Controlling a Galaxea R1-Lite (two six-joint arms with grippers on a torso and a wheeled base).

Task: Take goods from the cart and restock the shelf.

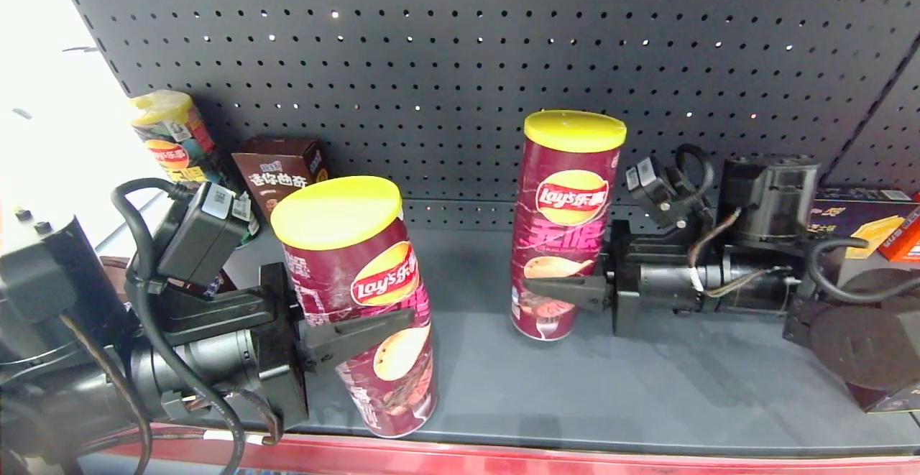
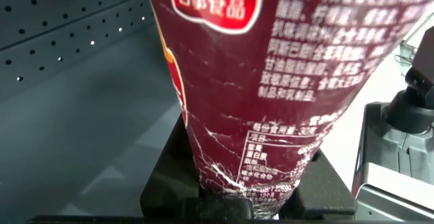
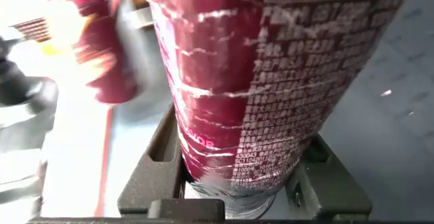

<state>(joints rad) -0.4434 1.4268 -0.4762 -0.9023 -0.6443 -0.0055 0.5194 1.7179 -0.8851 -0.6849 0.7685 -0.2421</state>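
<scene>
The left gripper (image 1: 374, 320) is clamped around the middle of a dark red chip can (image 1: 359, 281) with a yellow lid. One black finger (image 1: 352, 335) lies across the can's front, and the can fills the space between the jaws. In the left wrist view the same can (image 2: 271, 81) sits wedged between the two black finger bases, printed side up. This can leans a little, its lid tipped toward the robot's left, and its base is down at the front of the grey shelf (image 1: 647, 389), just behind the red front edge (image 1: 503, 457) — I cannot tell whether the base actually touches the board. The right gripper (image 1: 546, 282) is likewise closed on a second red can (image 1: 568, 202), gripping its lower half from the right. That can is nearly upright farther back over the shelf, well apart from the first, and its base seems to be held off the board. The right wrist view shows this second can (image 3: 271, 81) pinched between the jaws. Behind both runs a dark pegboard wall (image 1: 460, 44). At the back left stand a third can (image 1: 172, 137) and, just beside it, a brown box (image 1: 280, 169). At the far right lie a purple box (image 1: 855, 216) and an orange box (image 1: 907, 234).
</scene>
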